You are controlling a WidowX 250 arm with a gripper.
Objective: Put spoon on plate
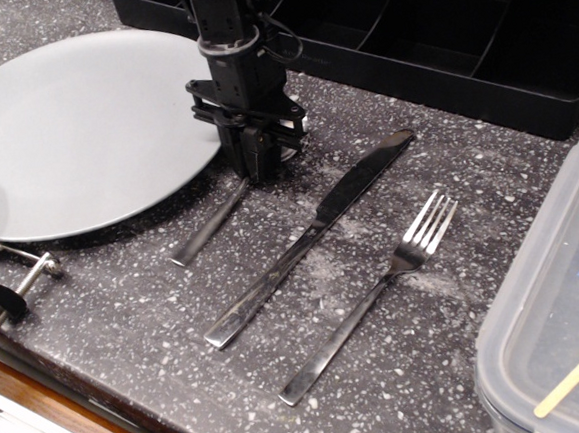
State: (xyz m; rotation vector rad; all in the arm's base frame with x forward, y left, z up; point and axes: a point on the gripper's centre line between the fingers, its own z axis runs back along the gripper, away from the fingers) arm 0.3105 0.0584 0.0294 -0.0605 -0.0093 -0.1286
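The silver spoon (208, 226) lies on the dark speckled counter just right of the large grey plate (72, 133). Its handle points toward the front left; its bowl is mostly hidden behind the gripper. My black gripper (257, 169) stands upright over the upper part of the spoon's handle, with its fingers closed together on it. The spoon's handle end looks slightly raised or shifted from the counter, with a shadow beneath it.
A long knife (306, 240) and a fork (376, 290) lie parallel to the right of the spoon. A black compartment tray (436, 34) runs along the back. A clear plastic container (557, 306) sits at the right. A metal bracket (23, 268) is at the front left edge.
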